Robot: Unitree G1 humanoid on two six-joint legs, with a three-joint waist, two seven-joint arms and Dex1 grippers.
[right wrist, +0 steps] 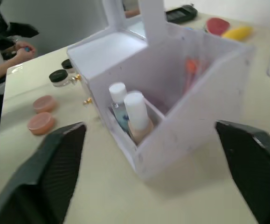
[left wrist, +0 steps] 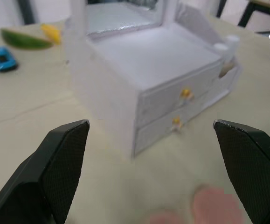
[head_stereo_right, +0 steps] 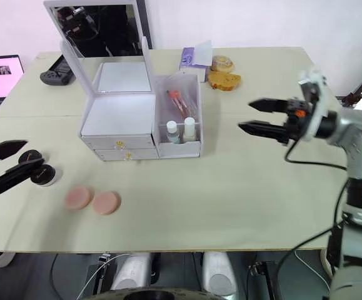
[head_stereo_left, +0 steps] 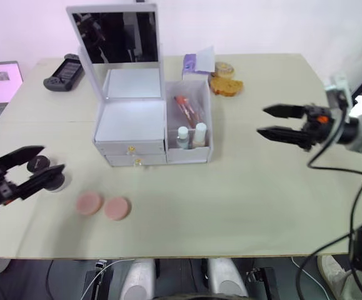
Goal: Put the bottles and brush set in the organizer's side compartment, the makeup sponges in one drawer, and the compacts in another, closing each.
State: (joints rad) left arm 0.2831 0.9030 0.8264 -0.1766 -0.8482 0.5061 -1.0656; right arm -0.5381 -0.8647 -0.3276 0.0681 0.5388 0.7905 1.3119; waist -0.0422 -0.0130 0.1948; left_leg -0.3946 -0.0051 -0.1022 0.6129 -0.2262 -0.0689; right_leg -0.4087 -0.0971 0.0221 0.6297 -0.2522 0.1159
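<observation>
Organizer (head_stereo_left: pixel 137 125) standing mid-tabletop (head_stereo_left: pixel 262 200), mirror lid raised, both drawers (head_stereo_left: pixel 135 154) showing shut; two white-capped bottles (head_stereo_left: pixel 191 135) and what I take for the brush set (head_stereo_left: pixel 186 109) are already sitting in the side compartment (head_stereo_left: pixel 199 119). Two pink makeup sponges (head_stereo_left: pixel 103 205) are lying side by side, just touching, in front of the organizer toward my left. I am holding my left jaws (head_stereo_left: pixel 24 170) wide apart near the dark-lidded compacts (head_stereo_left: pixel 46 173), and my right jaws (head_stereo_left: pixel 274 122) likewise apart, empty, hovering beside the compartment. I am judging the sponges light, soft and compressible, best pinched gently across the rim; the compacts look rigid, smooth and likely slippery, calling for a firm grip across the lid's edge. The small yellow drawer knobs (left wrist: pixel 186 93) are offering little purchase.
</observation>
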